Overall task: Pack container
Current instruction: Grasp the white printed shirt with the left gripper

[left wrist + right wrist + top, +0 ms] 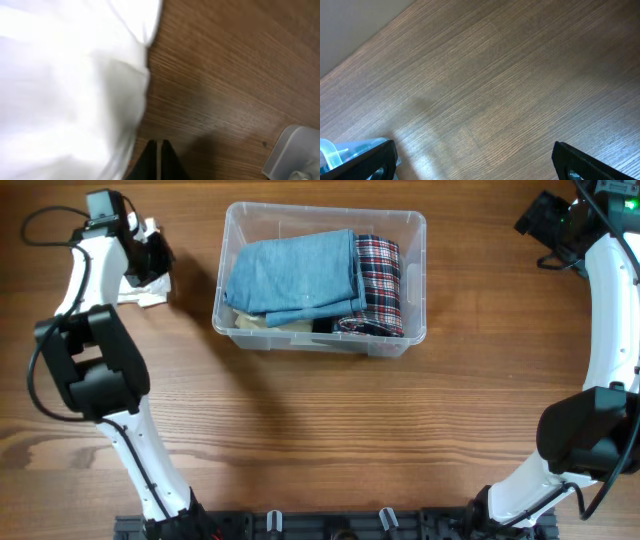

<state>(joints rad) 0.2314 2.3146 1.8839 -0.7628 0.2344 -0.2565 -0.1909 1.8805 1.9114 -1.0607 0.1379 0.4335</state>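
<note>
the wooden surface [320, 430] fills the overhead view. the container [417, 280] stands upright on its far middle, between the two arms. inside it, a folded blue denim garment [295, 272] covers the left and centre, over a beige fabric [250, 322], with a plaid cloth [380, 285] along the right wall. a white cloth [148, 295] lies left of the container. the left claw [157, 150] is pressed together beside that cloth's edge; whether it pinches fabric i cannot tell. the right claw [472, 146] is spread wide over bare wood.
</note>
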